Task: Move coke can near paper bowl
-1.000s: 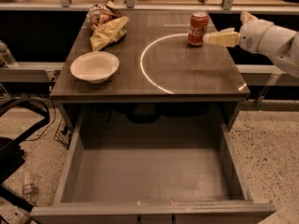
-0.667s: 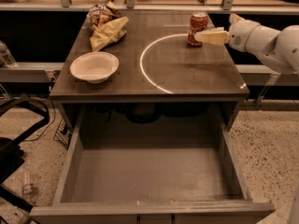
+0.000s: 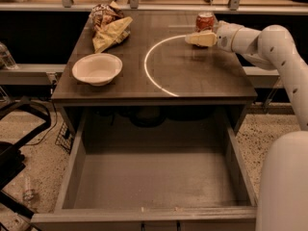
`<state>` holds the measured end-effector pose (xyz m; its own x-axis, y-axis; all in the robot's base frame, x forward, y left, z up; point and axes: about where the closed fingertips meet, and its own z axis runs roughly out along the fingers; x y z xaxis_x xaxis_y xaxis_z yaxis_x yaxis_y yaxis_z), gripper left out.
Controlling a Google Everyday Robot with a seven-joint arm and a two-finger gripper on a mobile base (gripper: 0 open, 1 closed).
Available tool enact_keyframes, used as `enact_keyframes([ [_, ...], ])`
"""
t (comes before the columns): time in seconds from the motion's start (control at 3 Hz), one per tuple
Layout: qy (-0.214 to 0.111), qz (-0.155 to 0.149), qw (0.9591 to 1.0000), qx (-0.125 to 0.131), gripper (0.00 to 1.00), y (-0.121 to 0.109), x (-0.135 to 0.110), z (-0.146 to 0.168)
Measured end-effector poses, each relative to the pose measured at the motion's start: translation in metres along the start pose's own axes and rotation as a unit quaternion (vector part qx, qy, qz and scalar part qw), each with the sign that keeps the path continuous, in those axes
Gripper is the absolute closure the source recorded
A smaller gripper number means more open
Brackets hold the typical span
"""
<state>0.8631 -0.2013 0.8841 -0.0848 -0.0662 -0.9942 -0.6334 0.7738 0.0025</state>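
The coke can (image 3: 205, 20), red with a silver top, stands upright at the far right of the dark table top (image 3: 192, 78). My gripper (image 3: 201, 38) reaches in from the right on its white arm and sits right at the can, covering its lower part on the near side. I cannot tell whether it touches the can. The white paper bowl (image 3: 97, 69) sits at the front left of the table, well apart from the can.
A yellow and brown chip bag (image 3: 103, 14) lies at the back left, behind the bowl. A wide drawer (image 3: 154, 177) stands open below the table's front edge. A white arc (image 3: 147, 66) marks the table's middle.
My gripper has moved left along the table, from beside the can's right to in front of its lower part. The can and the bowl have stayed in place.
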Motion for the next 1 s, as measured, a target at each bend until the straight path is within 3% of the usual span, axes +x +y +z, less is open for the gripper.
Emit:
enact_keyframes([
  [0.33,0.009,-0.012,0.9999,-0.003,0.18,0.0001,-0.0006,0.0246],
  [1.0,0.009,-0.014,0.9998,-0.006,0.65,0.0035,-0.0015,0.0328],
])
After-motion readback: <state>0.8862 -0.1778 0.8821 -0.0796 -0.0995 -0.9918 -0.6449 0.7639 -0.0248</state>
